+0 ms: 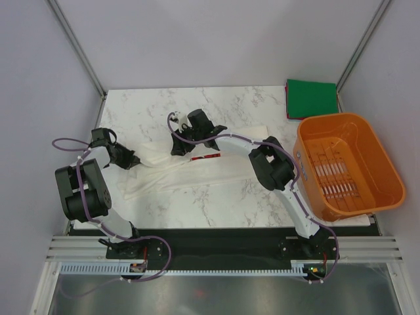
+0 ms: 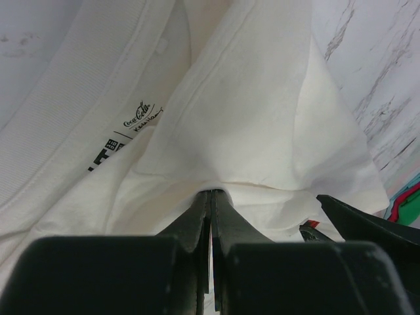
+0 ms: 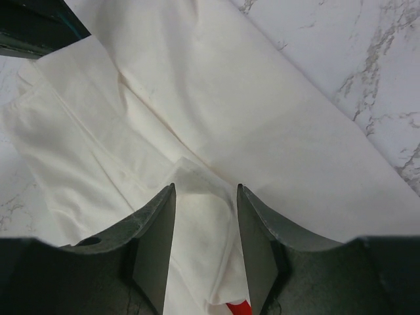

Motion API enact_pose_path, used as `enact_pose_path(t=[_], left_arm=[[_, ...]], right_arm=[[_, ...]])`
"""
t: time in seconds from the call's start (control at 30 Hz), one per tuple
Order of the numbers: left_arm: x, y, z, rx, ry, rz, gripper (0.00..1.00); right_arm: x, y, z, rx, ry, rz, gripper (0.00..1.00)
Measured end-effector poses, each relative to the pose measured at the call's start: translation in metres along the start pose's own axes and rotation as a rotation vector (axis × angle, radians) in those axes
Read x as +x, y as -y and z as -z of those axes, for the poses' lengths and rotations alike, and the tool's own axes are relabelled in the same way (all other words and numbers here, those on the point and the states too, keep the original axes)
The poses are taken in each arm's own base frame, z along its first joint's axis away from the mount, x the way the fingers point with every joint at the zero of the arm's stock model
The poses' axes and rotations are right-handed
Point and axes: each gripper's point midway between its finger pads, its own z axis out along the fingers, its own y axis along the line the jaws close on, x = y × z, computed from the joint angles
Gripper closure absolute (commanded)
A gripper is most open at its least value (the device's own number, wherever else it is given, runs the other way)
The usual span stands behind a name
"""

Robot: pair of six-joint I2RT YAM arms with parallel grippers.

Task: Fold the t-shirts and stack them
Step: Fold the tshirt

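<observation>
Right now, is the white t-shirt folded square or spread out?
Neither: the white t-shirt lies as a long narrow band with layers doubled over, not a square. The left gripper is shut on one end.

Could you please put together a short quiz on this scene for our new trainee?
1. True or false: the left gripper is shut on the white t-shirt.
2. Where is the green t-shirt?
A. Folded at the far right, beyond the orange basket
B. Inside the basket
C. Under the white t-shirt
3. Fill in the blank: the right gripper stands ____ astride a fold of the white t-shirt.

Key: 1 true; 2 A; 3 open.
</observation>
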Motion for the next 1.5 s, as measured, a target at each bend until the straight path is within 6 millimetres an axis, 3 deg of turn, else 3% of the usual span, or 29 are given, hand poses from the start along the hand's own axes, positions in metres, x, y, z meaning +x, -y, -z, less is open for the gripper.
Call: enact_pose_path(t=[0.33, 0.6, 0.7, 0.83, 0.87, 1.13, 1.3, 1.43, 1.5], left_arm=[[-0.005, 0.007, 0.005, 0.020, 0.020, -0.010, 0.98], [-0.006, 0.009, 0.007, 0.027, 0.027, -0.013, 0.98], [-0.006, 0.009, 0.007, 0.025, 0.029, -0.013, 0.98], [-0.008, 0.004, 0.003, 0.004, 0.034, -0.009, 0.98], [-0.008, 0.002, 0.001, -0.004, 0.033, -0.007, 0.98], [-0.013, -0.016, -0.011, -0.088, 0.054, 0.007, 0.98], [-0.014, -0.018, -0.011, -0.097, 0.062, 0.006, 0.98], [-0.015, -0.018, -0.011, -0.103, 0.066, 0.003, 0.98], [-0.015, -0.018, -0.011, -0.105, 0.067, 0.003, 0.98]], right_arm=[[-0.009, -0.001, -0.004, -0.049, 0.012, 0.068, 0.52], [-0.001, 0.003, -0.012, -0.058, -0.006, 0.071, 0.52], [0.003, 0.004, -0.014, -0.061, -0.014, 0.070, 0.60], [0.005, 0.005, -0.014, -0.059, -0.019, 0.074, 0.97], [0.004, 0.005, -0.014, -0.057, -0.017, 0.078, 1.00], [-0.001, 0.020, -0.015, 0.015, 0.015, 0.023, 1.00], [0.010, 0.038, -0.014, 0.071, 0.032, -0.068, 1.00], [0.007, 0.041, -0.011, 0.103, 0.068, -0.114, 1.00], [0.005, 0.042, -0.007, 0.130, 0.083, -0.132, 0.91]])
